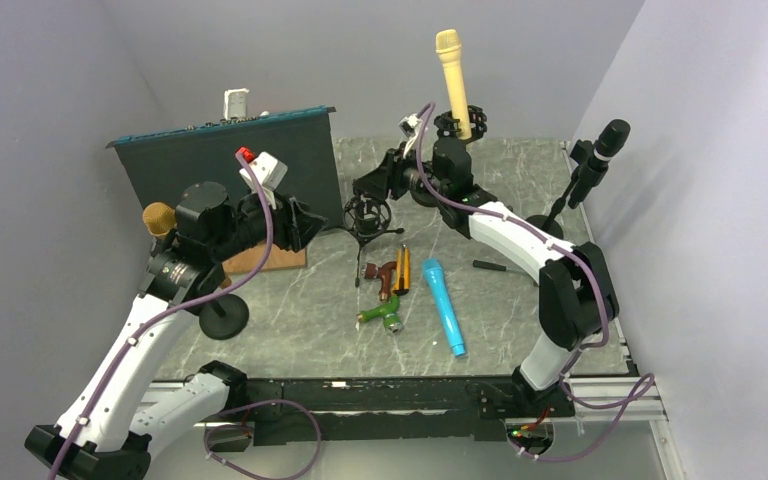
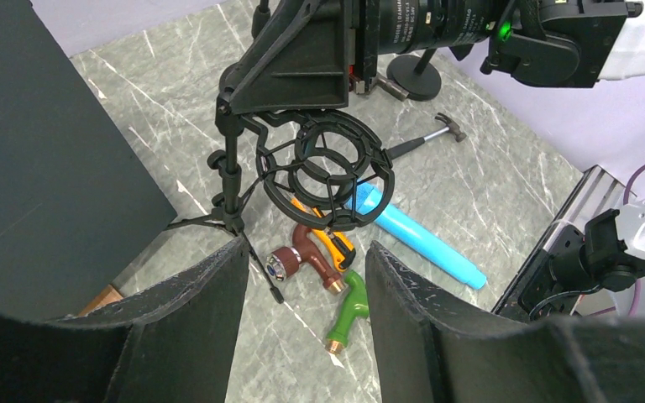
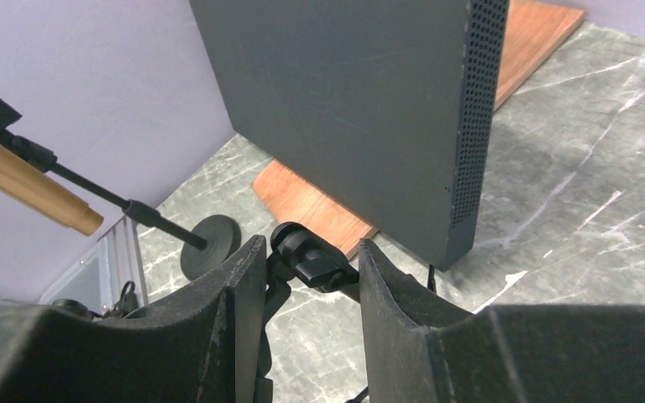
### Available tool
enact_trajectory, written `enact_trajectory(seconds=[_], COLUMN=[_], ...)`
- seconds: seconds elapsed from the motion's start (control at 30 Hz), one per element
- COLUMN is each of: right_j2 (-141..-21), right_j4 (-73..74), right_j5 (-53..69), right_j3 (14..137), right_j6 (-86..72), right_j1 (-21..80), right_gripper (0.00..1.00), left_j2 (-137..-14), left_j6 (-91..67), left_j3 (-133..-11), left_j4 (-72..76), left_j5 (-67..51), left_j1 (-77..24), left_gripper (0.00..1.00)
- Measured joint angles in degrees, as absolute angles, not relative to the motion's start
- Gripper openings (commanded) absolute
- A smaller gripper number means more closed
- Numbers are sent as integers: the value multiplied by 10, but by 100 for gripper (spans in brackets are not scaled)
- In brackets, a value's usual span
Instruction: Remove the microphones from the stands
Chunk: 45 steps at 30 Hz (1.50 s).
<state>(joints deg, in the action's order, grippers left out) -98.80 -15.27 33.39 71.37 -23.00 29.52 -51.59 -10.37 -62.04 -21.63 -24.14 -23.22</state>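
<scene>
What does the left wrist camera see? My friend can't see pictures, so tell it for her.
An empty black ring mount on a small stand sits just beyond the open, empty left pincer. The right pincer grips the stand's top. Under the mount, a blue microphone, a brown tool and a green tool lie on the grey table.

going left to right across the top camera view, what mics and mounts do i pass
brown microphone, empty shock mount, blue microphone, cream microphone in a mount, black microphone

Tiny white print on arm motor (image 2: 411,21), illegible.
</scene>
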Motion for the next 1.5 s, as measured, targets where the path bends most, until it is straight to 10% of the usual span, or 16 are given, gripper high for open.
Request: enact_trajectory(seconds=[0.87, 1.5], right_j2=[-949, -951], right_j4=[-204, 58], right_j5=[213, 244], right_j3=[649, 801], right_j6=[-264, -218], right_j1=[312, 293], right_gripper=[35, 87], left_j2=[-531, -657], left_j6=[-104, -171], left_j3=[-617, -626], left_j4=[-207, -197], left_j5=[-241, -202], left_j1=[-236, -317], left_gripper=[57, 64])
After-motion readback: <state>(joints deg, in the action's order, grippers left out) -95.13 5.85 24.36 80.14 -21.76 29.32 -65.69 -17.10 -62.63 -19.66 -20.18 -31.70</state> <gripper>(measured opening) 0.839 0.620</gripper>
